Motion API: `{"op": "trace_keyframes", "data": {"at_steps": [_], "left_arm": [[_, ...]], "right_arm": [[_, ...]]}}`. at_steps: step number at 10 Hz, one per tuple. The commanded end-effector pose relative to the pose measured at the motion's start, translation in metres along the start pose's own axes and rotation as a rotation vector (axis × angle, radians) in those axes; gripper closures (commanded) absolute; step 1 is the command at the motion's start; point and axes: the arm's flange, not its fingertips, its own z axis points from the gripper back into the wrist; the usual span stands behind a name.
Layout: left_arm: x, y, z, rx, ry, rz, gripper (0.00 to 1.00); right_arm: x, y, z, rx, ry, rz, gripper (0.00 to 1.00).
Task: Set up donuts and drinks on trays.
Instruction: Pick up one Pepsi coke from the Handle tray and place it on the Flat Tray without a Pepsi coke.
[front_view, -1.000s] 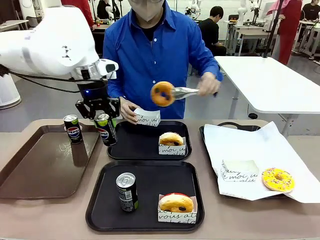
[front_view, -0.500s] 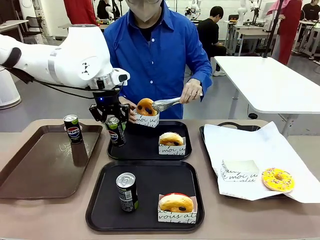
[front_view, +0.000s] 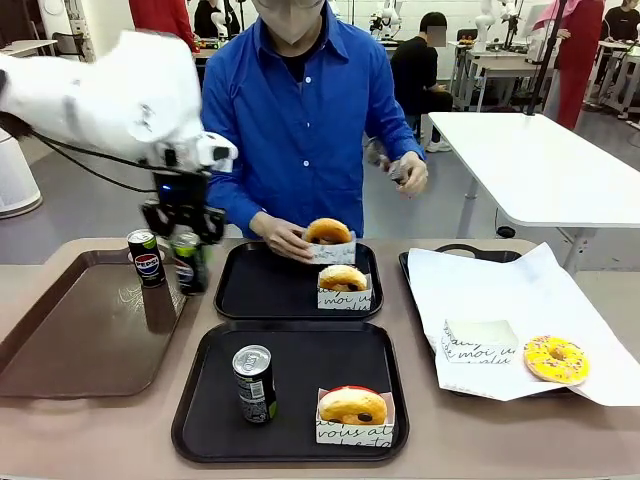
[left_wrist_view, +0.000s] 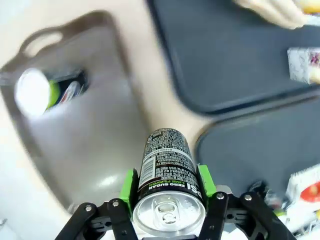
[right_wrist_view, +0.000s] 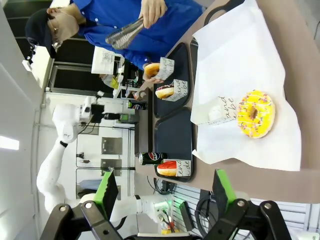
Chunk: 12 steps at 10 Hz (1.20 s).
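Front: left jaws pinch can (front_view: 188, 262), blurred, label unreadable, above brown tray's (front_view: 60, 350) right edge. Person's hand (front_view: 285, 238) half covers sleeved donut (front_view: 328, 233) on far tray (front_view: 262, 290).
Left wrist: pads (left_wrist_view: 131, 184) clamp can's sides; base hidden.
Right wrist: right jaws spread, empty.

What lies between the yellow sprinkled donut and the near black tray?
A white paper sleeve with black script lies there, on the white paper beside the yellow donut; the front view shows it.

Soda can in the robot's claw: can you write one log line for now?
left gripper: shut on can | right gripper: open, empty | person's hand: holds sleeved donut at far tray
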Motion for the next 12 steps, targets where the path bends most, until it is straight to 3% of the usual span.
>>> {"op": "trace_keyframes", "data": {"at_steps": [1, 4, 5, 12], "left_arm": [[-0.042, 0.073, 0.027, -0.048, 0.0, -0.043, 0.42], [-0.05, 0.123, 0.013, -0.127, -0.008, 0.114, 0.42], [-0.053, 0.108, 0.032, -0.066, 0.015, 0.013, 0.42], [-0.053, 0.108, 0.032, -0.066, 0.015, 0.013, 0.42]], "right_arm": [[0.003, 0.0, 0.001, 0.028, -0.01, 0.015, 0.0], [0.003, 0.0, 0.001, 0.028, -0.01, 0.015, 0.0], [0.003, 0.0, 0.001, 0.028, -0.01, 0.015, 0.0], [0.003, 0.0, 0.001, 0.028, -0.01, 0.015, 0.0]]}}
